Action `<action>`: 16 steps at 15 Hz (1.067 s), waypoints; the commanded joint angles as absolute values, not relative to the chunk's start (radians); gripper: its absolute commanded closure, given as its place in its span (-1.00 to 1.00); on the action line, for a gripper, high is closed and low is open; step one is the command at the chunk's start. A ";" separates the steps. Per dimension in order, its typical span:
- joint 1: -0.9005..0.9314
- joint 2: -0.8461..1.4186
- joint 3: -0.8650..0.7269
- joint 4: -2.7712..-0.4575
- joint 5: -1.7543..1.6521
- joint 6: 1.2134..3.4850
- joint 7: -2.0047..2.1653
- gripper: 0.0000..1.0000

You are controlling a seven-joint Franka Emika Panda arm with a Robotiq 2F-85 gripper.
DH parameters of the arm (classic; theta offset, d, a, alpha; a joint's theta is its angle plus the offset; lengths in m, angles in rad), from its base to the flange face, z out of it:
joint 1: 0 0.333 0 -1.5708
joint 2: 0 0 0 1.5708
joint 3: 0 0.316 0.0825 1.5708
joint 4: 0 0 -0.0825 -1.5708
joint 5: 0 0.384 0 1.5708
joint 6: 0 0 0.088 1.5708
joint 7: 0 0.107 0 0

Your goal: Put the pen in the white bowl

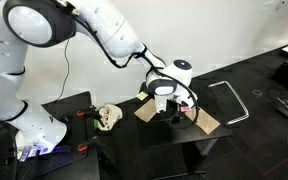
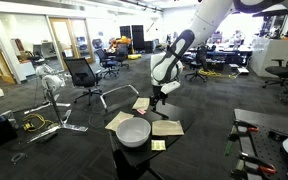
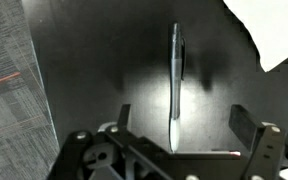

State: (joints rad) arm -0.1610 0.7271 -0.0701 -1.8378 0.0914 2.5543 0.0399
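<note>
Bottom of wrist view: gripper [image 3: 181, 122], fingers [image 3: 121, 118] spread wide, nothing held. Just above, mid-frame: pen [image 3: 176, 80] flat on dark table [image 3: 94, 60], lengthwise up the frame, near tip between the fingers, untouched. Upper right corner: white paper [image 3: 276, 35]. In an exterior view, lower centre: white bowl [image 2: 134, 132] at front table edge, gripper just behind, low over the table

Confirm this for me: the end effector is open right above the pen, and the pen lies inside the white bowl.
Not quite. The pen is not inside the white bowl; it lies flat on the dark table, as the wrist view shows. The rest holds: the end effector is open right above the pen.
</note>
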 commanded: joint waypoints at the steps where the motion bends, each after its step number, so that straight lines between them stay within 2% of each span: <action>1: -0.161 0.743 -0.066 -1.838 0.101 2.592 0.038 -1.00; 16: -0.137 0.784 -0.077 -1.821 0.095 2.591 0.070 -1.00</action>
State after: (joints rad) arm -0.1482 0.7721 -0.0678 -1.8365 0.0914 2.5836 0.0453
